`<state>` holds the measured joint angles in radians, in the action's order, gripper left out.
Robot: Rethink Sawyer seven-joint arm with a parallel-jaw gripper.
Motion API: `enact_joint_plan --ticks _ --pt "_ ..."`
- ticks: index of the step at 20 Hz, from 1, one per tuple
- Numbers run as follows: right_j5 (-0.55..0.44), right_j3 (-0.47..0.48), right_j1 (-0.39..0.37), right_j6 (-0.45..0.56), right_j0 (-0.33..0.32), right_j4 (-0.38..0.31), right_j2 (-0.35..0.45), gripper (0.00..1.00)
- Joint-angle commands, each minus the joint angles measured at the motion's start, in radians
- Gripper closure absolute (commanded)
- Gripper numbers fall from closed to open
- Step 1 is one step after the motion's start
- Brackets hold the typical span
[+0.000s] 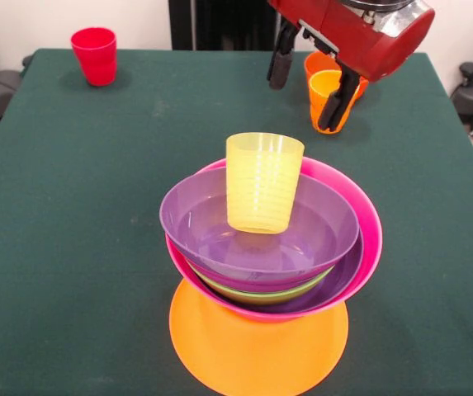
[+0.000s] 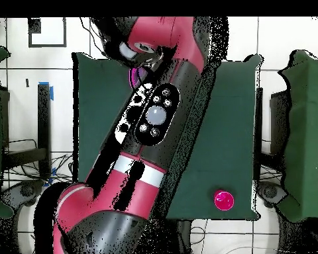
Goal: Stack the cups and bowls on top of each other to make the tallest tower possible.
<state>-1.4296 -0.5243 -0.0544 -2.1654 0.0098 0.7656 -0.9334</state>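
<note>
The tower stands near the table's front. Its base is a wide orange plate (image 1: 257,342), with a pink bowl (image 1: 368,239), a lime green bowl (image 1: 261,294) and two purple bowls (image 1: 195,219) nested above it. A translucent yellow cup (image 1: 262,181) stands upright in the top purple bowl. My gripper (image 1: 310,81) hangs open right of centre, above the table. One black finger (image 1: 338,101) overlaps the orange-yellow cup (image 1: 323,95), the other is left of it. A small red-orange cup (image 1: 317,63) sits just behind that cup. The red cup (image 1: 94,55) (image 2: 222,199) stands alone at the far left corner.
A dark green cloth covers the table (image 1: 54,214). In the overhead view the red arm (image 2: 155,126) hides most of the table and the tower. Chairs and cables lie beyond the table's side edges.
</note>
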Motion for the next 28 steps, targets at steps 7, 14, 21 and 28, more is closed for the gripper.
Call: enact_joint_plan --ticks 7,14,21,28 --pt "0.237 -0.239 -0.048 0.088 0.032 -0.098 0.275 0.00" --pt "0.285 -0.287 -0.067 0.071 0.049 -0.126 0.307 0.00" --pt "0.289 -0.277 -0.071 0.052 0.041 -0.153 0.334 0.00" --pt "0.254 -0.248 -0.067 0.040 0.027 -0.180 0.351 0.00"
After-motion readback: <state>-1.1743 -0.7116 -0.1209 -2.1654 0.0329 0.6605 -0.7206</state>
